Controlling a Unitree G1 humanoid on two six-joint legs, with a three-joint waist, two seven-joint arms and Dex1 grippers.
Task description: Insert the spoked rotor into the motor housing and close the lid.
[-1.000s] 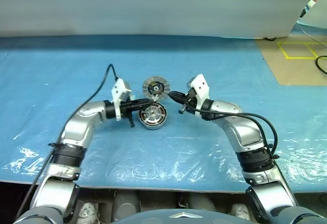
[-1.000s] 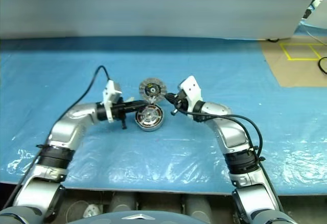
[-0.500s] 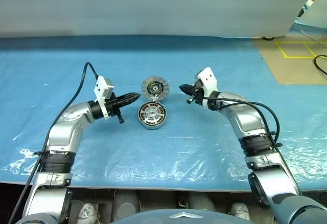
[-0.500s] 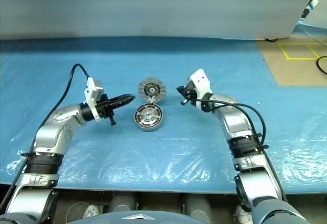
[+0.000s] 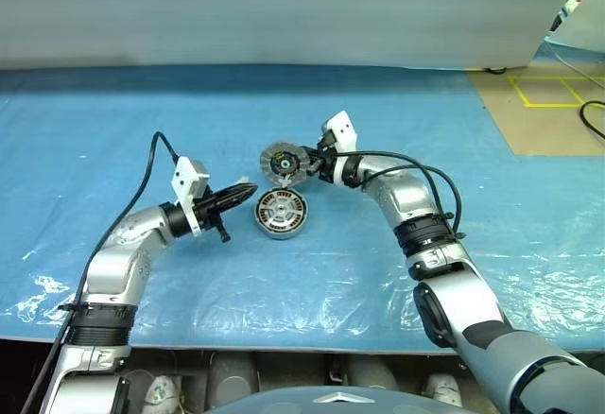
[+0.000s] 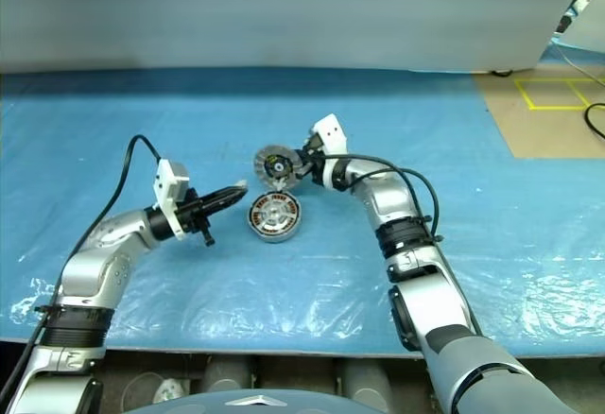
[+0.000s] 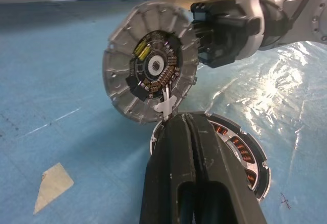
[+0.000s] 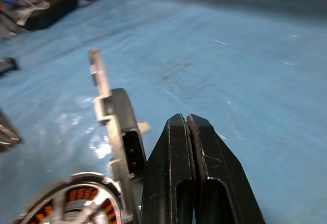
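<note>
The motor housing lies flat on the blue sheet. The spoked rotor sits in it, black ring and pale spokes up, with copper windings showing between them. The lid stands up on edge at the housing's far side, its segmented inner face with the dark centre turned toward me. My right gripper is shut, and its tips rest against the lid's right, outer side; the right wrist view shows the lid edge-on beside them. My left gripper is shut and empty. It hovers just left of the housing and points at it.
A wrinkled blue plastic sheet covers the table up to its front edge. A brown surface with yellow tape lines lies at the far right. A pale scrap of tape lies on the sheet near the housing.
My right gripper drew back to the right, then swung left to the lid's outer side. My left gripper pulled away from the housing to the left. The lid still stands.
</note>
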